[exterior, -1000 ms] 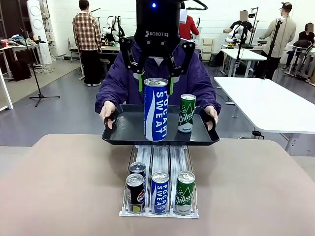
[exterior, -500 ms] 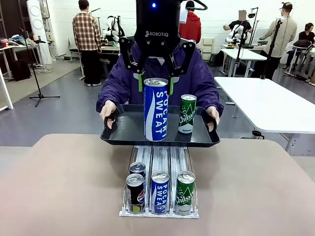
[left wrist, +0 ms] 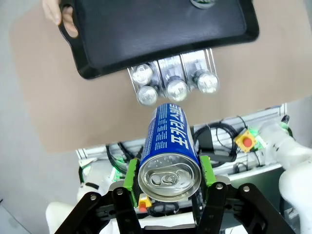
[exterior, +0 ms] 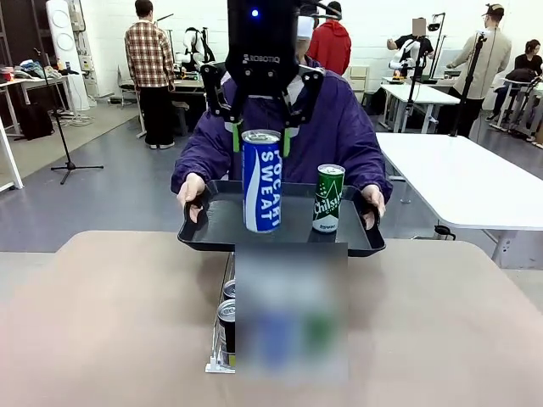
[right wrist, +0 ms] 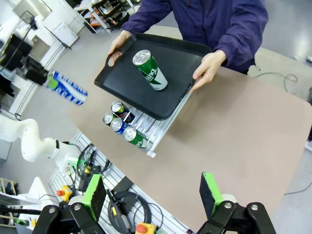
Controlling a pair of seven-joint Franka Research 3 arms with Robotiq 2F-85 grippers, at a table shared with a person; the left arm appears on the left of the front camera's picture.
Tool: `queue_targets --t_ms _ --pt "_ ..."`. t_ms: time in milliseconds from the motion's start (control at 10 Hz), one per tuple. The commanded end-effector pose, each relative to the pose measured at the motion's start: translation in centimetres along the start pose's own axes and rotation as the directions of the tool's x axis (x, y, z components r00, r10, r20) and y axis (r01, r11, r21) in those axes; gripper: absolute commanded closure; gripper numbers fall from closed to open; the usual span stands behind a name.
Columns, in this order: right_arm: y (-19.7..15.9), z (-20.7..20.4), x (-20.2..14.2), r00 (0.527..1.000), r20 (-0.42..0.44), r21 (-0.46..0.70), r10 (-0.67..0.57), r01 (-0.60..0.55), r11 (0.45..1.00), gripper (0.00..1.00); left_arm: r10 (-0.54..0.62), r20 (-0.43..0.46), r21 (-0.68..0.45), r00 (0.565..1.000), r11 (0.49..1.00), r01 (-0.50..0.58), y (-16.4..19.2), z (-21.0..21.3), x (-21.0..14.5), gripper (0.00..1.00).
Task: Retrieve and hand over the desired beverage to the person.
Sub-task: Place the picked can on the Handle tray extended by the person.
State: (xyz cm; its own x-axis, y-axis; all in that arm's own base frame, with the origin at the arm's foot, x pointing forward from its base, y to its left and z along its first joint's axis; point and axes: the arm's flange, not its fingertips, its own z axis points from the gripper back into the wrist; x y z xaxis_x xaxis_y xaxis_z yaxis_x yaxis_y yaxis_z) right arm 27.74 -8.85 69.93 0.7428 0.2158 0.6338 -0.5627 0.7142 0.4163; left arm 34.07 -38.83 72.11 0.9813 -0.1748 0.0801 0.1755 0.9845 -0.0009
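You are looking at the left gripper (exterior: pixel 260 138) clamping the blue Pocari Sweat can (exterior: pixel 261 181) by its upper rim, holding it upright short of the black plastic tray (exterior: pixel 222 222) that the person in the dark purple jacket (exterior: pixel 338 136) is gripping by both handles at the far edge of the tan table (exterior: pixel 102 322). A green Chilsung can (exterior: pixel 328 198) is standing on the tray just right of the blue can, apart from it. Beneath the tray's near edge the metal can-dispenser rack (right wrist: pixel 164 127) is sitting with more cans (left wrist: pixel 176 88) at its front, while the right gripper (right wrist: pixel 153 195) is hovering with its jaws spread wide, holding nothing.
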Motion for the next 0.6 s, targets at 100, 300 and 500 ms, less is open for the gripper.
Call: queue_targets --t_ms 100,300,500 --pt "-0.2 -0.2 0.0 1.000 -0.002 0.008 0.013 -0.013 1.000 0.00 0.066 0.040 -0.048 0.997 0.997 -0.064 5.3 -1.2 6.2 0.42" --pt "-0.2 -0.2 0.0 1.000 -0.002 0.008 0.013 -0.013 1.000 0.00 0.159 0.061 -0.075 0.985 0.985 -0.154 9.1 -2.4 11.1 0.42" --pt "-0.2 -0.2 0.0 1.000 -0.002 0.008 0.013 -0.013 1.000 0.00 0.171 0.078 -0.060 0.982 0.984 -0.166 10.6 -3.0 13.2 0.42"
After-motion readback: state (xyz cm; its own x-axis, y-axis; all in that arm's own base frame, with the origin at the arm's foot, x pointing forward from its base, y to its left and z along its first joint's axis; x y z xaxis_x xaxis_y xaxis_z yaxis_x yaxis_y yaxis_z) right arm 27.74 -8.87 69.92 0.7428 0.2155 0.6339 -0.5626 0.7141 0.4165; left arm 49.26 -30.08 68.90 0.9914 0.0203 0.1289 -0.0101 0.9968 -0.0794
